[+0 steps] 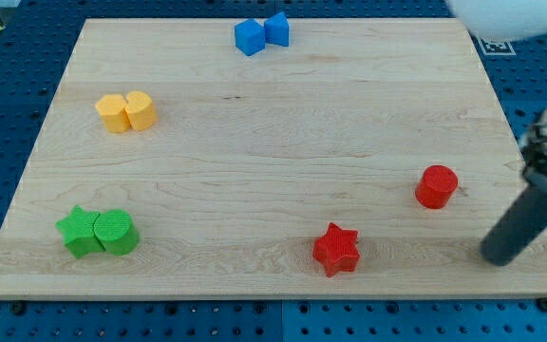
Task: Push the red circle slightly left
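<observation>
The red circle (436,186) stands on the wooden board (273,161) at the view's right. My tip (498,258) is the lower end of a dark rod that comes in from the view's right edge. It sits below and to the right of the red circle, apart from it. A red star (336,249) lies near the board's bottom edge, to the left of my tip.
Two blue blocks (261,34) touch each other at the board's top edge. Two yellow blocks (126,111) sit together at the upper left. A green star (81,232) and a green circle (116,232) touch at the lower left.
</observation>
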Controlling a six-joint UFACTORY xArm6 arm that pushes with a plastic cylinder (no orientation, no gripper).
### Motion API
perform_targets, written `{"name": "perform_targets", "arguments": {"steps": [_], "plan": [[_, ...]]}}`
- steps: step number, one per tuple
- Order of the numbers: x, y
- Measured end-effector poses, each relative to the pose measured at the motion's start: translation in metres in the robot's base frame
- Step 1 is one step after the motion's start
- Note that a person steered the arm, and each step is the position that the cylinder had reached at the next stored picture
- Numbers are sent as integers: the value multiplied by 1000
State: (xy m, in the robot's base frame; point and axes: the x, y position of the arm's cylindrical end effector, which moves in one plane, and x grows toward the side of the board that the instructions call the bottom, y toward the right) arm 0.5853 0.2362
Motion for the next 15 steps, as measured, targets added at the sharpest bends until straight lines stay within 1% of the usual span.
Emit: {"name": "perform_targets", "arguments": {"steps": [2,3,4,6,8,9,10,11,12,13,15], "plan": [[-75,10],[-83,9],[-89,-5],[-89,-7],[-79,-13],[-69,-33],[-69,-65],[-80,-94],[-103,-99],[-113,-102],[-112,-126]]}}
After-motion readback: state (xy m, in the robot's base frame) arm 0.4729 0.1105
